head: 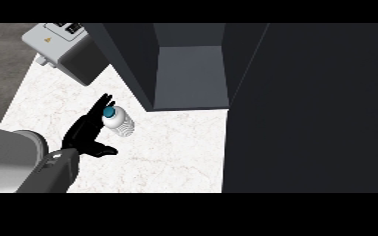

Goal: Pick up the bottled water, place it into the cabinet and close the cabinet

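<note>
Fingers [100, 106]: left hand [85, 132], extended and released, lying against the left side of the bottled water [117, 121], not curled round it. Bottled water: upright on white marble worktop [170, 150], blue cap up, just left of the open cabinet [188, 75]. Grey appliance [63, 50]: far left corner

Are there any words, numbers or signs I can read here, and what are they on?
No words or numbers can be read.
Grey appliance: a small yellow mark at its top left, maybe a warning sign, too small to read; dark panels with pale marks beside it, too blurred to read.
Bottled water: no readable label; only its blue cap and white body show.
</note>
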`<move>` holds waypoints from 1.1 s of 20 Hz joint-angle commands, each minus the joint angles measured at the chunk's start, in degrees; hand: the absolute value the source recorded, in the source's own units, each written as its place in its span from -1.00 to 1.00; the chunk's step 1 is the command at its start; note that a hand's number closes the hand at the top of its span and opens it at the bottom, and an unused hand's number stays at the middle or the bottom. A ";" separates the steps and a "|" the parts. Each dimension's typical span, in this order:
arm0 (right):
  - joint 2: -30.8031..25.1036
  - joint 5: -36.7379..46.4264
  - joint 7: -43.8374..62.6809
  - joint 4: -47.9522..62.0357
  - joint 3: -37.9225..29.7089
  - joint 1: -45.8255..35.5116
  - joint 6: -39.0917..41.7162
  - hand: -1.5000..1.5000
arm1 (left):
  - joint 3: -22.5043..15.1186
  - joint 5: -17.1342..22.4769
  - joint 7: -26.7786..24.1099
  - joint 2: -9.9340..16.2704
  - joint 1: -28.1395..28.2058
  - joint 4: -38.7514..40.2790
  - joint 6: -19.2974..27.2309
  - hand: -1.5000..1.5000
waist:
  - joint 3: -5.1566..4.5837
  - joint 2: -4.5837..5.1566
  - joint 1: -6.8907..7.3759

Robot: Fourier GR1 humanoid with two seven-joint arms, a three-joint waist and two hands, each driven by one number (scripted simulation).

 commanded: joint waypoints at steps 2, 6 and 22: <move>1.15 2.09 0.19 0.64 2.76 -0.68 -1.08 -1.00 | -0.27 -0.58 -2.99 -3.60 -1.97 2.64 -0.75 -1.00 | -0.03 0.08 -0.18; 0.33 0.83 -0.73 2.45 0.22 -2.38 -0.22 -1.00 | 1.29 1.07 -2.12 -2.64 -3.26 4.15 -4.60 -1.00 | -0.05 0.23 -0.40; 0.34 -1.16 0.97 3.60 0.54 -3.50 -0.48 -1.00 | 2.14 3.31 2.02 -4.23 -3.76 3.48 -15.90 -1.00 | -0.05 0.25 -0.31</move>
